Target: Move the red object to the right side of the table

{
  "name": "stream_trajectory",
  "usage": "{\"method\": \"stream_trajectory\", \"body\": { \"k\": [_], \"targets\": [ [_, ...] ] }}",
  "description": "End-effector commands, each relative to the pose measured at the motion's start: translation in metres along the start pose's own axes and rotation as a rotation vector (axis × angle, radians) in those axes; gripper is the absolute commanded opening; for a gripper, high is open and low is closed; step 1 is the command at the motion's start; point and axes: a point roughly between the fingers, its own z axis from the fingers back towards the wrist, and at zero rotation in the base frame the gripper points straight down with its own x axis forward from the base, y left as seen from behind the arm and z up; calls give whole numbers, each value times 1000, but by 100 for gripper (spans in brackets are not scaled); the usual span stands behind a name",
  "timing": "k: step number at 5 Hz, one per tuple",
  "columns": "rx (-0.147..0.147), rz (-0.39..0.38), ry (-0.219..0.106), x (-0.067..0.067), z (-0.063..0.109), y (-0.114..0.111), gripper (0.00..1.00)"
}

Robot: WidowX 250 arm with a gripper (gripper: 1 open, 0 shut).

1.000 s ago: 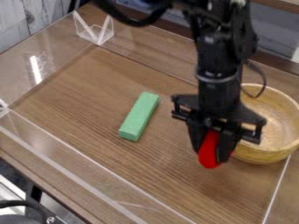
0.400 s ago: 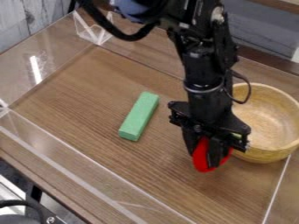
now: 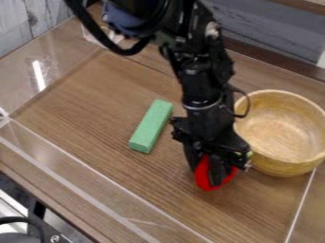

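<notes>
The jaws of the gripper (image 3: 216,174) are clamping the red object (image 3: 210,176), which is sitting between them, low over the counter (image 3: 89,104) just left of the wooden bowl (image 3: 282,133). It is showing as a small, bright red lump, mostly hidden by the black fingers. One red object, one green block (image 3: 150,126), and one bowl are sitting here.

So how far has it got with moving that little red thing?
The pickup looks done: the pincer is shut on the red object, low over the table between the green block and the wooden bowl. What is left is letting go on the right side.
</notes>
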Motion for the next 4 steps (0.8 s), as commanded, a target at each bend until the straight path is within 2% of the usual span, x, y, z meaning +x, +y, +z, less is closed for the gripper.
{"method": "stream_trajectory", "body": {
  "k": [1, 2, 4],
  "targets": [
    [-7, -18, -33, 10, 4, -3, 100],
    [-13, -21, -36, 15, 2, -9, 100],
    [-21, -101, -31, 3, 9, -22, 100]
  ]
}}
